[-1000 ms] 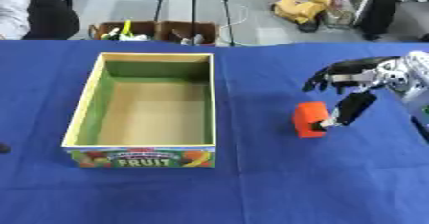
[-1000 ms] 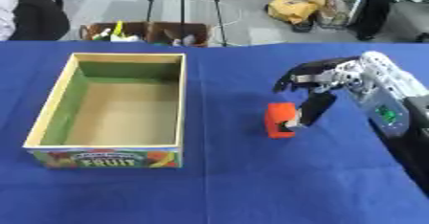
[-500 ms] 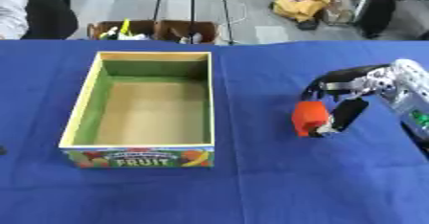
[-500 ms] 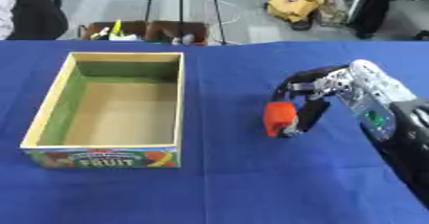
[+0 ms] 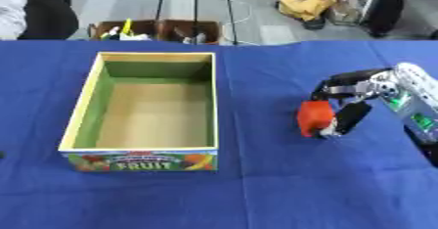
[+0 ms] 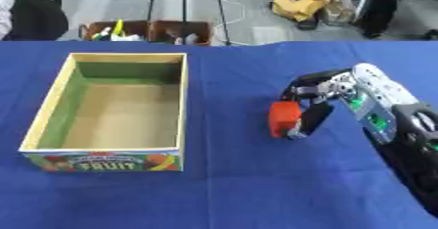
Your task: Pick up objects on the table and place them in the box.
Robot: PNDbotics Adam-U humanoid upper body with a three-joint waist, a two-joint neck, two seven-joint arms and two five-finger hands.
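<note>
The right hand [image 5: 355, 101] comes in from the right side of the table [image 5: 256, 194], which has a blue cloth on it. Its fingers [image 5: 335, 83] curl over the top of a small orange-red object [image 5: 313, 118] and the thumb [image 5: 351, 119] presses on the object's right side, so the hand is clamped on it. The object is approx. upright, well to the right of the box [image 5: 141, 160]; whether it touches the cloth or is a bit above it cannot be told.

The box is open at the top, w/ green inner walls, a tan bottom and the word FRUIT on its front side. Nothing lies inside it. The box stands on the left half of the table, apart from the hand.

The left hand shows in no view.
</note>
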